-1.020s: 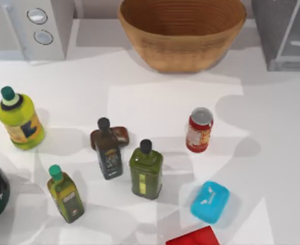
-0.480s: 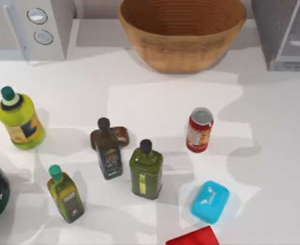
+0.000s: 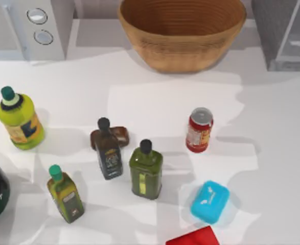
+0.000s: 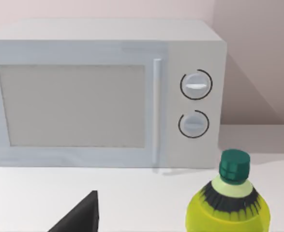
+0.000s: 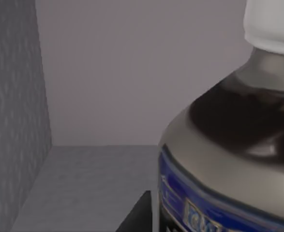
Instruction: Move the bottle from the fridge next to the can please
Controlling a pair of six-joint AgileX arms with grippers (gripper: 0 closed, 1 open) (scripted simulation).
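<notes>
You have the bottle point(image 5: 229, 145) close in the right wrist view, at the lower right of that frame, standing on the grey floor inside the fridge point(image 3: 285, 33), which sits at the top view's upper right corner. A dark tip at the bottom edge is probably the right gripper's finger point(image 5: 139, 215); you cannot tell how its jaws stand. The can point(image 3: 199, 129) stands right of centre on the table point(image 3: 272, 173).

Red can point(image 3: 199, 130) (silver top); grey fridge point(image 3: 285, 31); white-capped bottle point(image 5: 229, 145), blue-patterned label.
</notes>
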